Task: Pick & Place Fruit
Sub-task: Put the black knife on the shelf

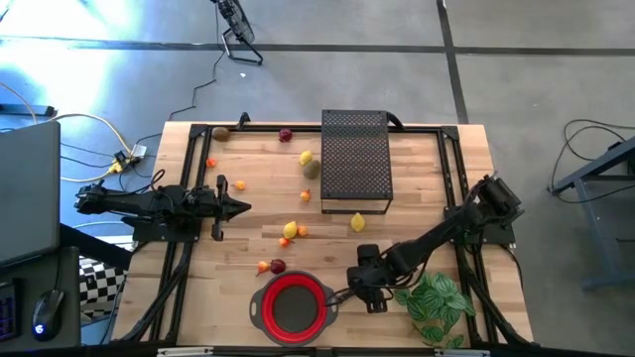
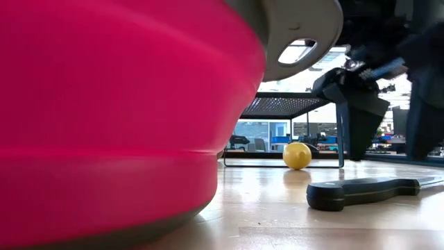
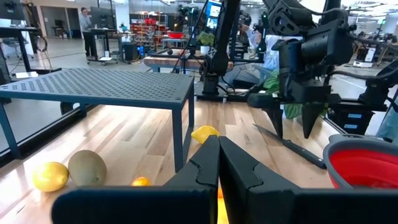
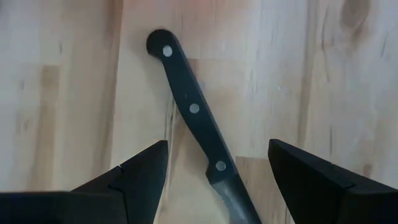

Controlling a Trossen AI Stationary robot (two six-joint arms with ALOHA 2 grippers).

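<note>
Currently, right gripper hovers jaws wide over black-handled riveted knife beside collapsible red bowl; small toy fruits lie scattered on wooden desk; left gripper waits, jaws closed; next move should target fruit

Knife beside bowl (plant on far side).

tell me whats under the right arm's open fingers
A knife with a dark riveted handle lies flat on the light wooden table, directly below the right gripper, whose fingers stand open and clear of it. The blade runs out of the right wrist view, so its tip cannot be seen.
</note>
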